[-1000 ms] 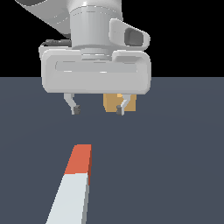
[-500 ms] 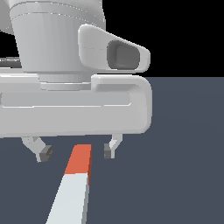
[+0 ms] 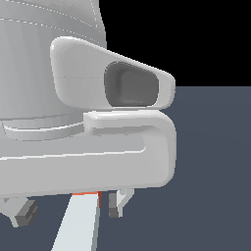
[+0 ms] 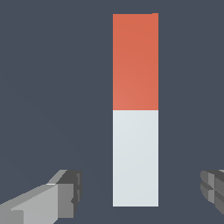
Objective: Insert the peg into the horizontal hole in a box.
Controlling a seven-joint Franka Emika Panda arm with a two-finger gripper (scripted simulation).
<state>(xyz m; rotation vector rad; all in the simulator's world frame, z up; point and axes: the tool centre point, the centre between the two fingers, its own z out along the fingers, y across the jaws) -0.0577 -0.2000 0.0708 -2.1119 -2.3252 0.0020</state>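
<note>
Peg [image 4: 135, 109] lying flat on the dark surface [image 4: 52, 87], sitting between the fingers of the wide-spread gripper [image 4: 142, 192], straddling it for a sideways pinch.

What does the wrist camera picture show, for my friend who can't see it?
A long peg, half orange-red and half white, lies flat on a dark grey floor. The open gripper has one grey finger on each side of the white end, not touching it.
</note>
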